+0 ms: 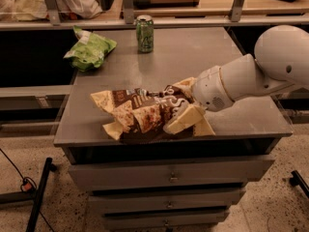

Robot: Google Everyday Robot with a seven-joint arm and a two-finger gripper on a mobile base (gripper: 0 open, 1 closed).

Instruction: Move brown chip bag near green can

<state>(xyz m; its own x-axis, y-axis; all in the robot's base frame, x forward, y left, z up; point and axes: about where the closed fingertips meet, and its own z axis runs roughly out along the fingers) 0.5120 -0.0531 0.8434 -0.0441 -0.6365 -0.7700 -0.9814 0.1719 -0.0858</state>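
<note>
The brown chip bag (140,115) lies crumpled on the front part of the grey table (193,57). My gripper (186,103) comes in from the right on a white arm (241,81) and is shut on the bag's right end. One cream finger (184,120) lies over the bag's front side and the other (186,85) sits behind it. The bag rests on the table. The green can (145,33) stands upright at the table's back edge, well behind the bag and apart from it.
A bright-green snack bag (89,50) lies at the table's back left corner. A raised shelf rail (193,21) runs just behind the can. The table front (169,173) holds drawers, and its front edge is right below the brown bag.
</note>
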